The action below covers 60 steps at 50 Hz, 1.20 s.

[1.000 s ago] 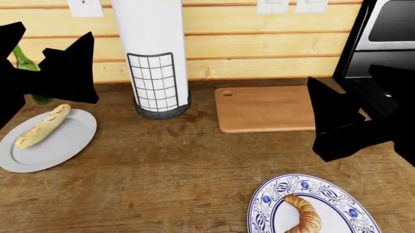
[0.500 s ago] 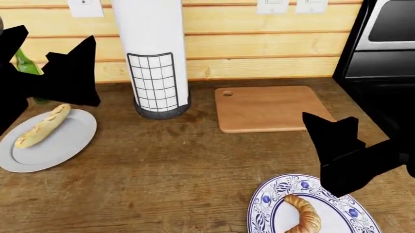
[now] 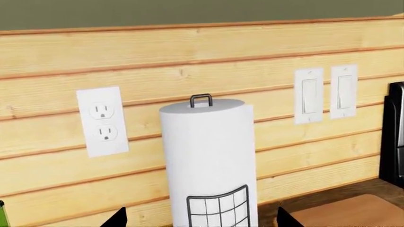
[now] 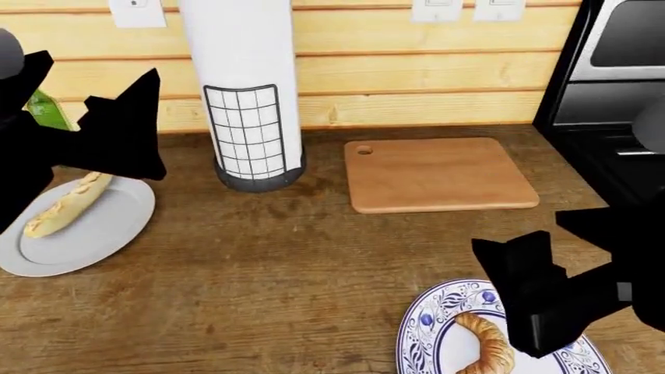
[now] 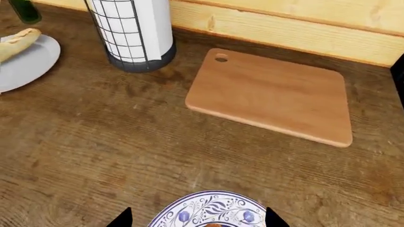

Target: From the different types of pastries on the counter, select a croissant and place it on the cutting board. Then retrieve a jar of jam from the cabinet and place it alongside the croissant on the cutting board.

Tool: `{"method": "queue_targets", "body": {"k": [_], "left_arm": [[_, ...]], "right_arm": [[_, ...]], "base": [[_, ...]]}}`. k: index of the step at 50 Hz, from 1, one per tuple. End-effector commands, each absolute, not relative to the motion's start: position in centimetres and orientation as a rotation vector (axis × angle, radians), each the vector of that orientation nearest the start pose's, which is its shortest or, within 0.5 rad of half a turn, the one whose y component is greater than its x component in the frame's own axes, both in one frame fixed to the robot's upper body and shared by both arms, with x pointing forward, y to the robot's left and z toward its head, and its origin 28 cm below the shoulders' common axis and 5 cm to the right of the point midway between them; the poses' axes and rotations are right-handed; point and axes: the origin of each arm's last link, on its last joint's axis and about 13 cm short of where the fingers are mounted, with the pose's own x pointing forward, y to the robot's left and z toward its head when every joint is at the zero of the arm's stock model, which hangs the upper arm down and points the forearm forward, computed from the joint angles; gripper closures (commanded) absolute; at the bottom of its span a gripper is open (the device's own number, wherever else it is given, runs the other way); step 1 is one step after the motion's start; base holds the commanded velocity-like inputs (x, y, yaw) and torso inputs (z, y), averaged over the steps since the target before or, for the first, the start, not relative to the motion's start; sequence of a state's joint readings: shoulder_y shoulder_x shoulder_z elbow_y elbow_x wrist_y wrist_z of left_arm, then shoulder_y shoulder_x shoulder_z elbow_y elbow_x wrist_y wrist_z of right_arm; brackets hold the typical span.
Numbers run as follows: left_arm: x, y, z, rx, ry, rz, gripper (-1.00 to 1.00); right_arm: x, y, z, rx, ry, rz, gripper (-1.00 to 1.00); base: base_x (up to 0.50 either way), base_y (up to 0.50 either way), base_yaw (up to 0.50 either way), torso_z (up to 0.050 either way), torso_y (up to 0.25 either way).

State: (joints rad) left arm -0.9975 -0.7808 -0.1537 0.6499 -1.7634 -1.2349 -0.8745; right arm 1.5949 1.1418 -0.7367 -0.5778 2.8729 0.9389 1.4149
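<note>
Head view: my right pincer (image 4: 519, 300), fingers apart, hovers over the croissant (image 4: 488, 343) at five o'clock; descending off-centre could shove it off its plate (image 4: 426, 327).

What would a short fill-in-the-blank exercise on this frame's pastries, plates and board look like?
1. The croissant lies on a plate with a ____ floral rim.
2. The baguette-like loaf rests on a plain ____ plate.
3. The cutting board carries ____ pastries.
4. The right gripper hovers by the croissant's plate, its jaws ____.

Missing words: blue; white; no; open
</note>
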Motion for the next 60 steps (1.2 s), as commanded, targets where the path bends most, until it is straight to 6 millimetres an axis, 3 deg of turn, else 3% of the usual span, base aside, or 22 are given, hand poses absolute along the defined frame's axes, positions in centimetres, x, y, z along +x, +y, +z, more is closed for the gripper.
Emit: {"method": "queue_targets", "body": {"k": [1, 22, 60], "left_arm": [[18.3, 27.1, 31.1, 0.073, -0.168, -0.189, -1.0], [18.4, 27.3, 31.1, 0.071, -0.167, -0.184, -1.0], [18.7, 27.4, 30.5, 0.08, -0.152, -0.178, -1.0]], "right_arm": [[12.4, -15.1, 34.4, -0.097, 0.629, 0.328, -1.0], [13.6, -14.9, 31.3, -0.145, 0.77, 0.301, -1.0], [16.4, -15.0, 29.4, -0.119, 0.9, 0.262, -1.0]], "base": [[0.0, 0.0, 0.0, 0.0, 0.0], [0.0, 0.0, 0.0, 0.0, 0.0], [0.0, 0.0, 0.0, 0.0, 0.0]]}}
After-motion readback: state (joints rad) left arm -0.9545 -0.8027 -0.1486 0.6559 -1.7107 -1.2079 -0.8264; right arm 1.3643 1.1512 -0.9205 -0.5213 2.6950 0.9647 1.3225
